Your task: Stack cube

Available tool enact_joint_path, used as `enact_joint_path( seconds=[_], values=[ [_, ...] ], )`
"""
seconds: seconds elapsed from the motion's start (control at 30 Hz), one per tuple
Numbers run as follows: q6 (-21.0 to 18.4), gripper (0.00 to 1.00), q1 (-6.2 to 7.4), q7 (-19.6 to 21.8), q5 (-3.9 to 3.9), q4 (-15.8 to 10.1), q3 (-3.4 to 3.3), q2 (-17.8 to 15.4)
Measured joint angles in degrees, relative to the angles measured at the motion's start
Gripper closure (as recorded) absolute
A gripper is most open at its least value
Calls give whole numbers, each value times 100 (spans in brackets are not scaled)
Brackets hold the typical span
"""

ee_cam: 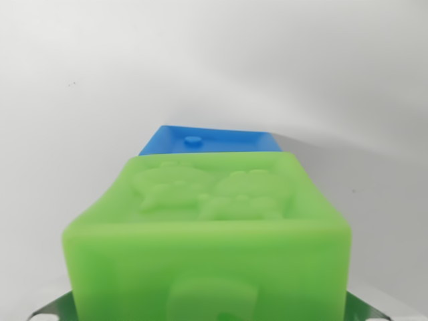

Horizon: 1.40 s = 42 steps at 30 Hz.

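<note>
Green cube [214, 234] close at end effector [214, 314], blue cube [207, 142] just beyond

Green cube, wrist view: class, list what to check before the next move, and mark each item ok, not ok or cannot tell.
1. Green cube sits between the jaws: ok, metal shows at both its lower corners.
2. Grip firm: cannot tell.
3. Blue cube in sight: ok, beyond the green one.
4. Blue cube's top free: ok for the visible part.
5. Green cube centred over blue: not ok, blue lies further off.
6. Surface around clear: ok.
</note>
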Motion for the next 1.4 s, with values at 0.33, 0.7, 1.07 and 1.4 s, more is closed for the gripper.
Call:
enact_joint_path(
  seconds=[0.33, 0.7, 1.07, 1.4],
  values=[
    [1, 0, 0, 0, 1, 1, 0, 1],
    [1, 0, 0, -1, 1, 1, 0, 1],
    [0, 0, 2, -1, 1, 1, 0, 1],
    [-93, 0, 3, -1, 1, -10, 0, -115]
  ],
)
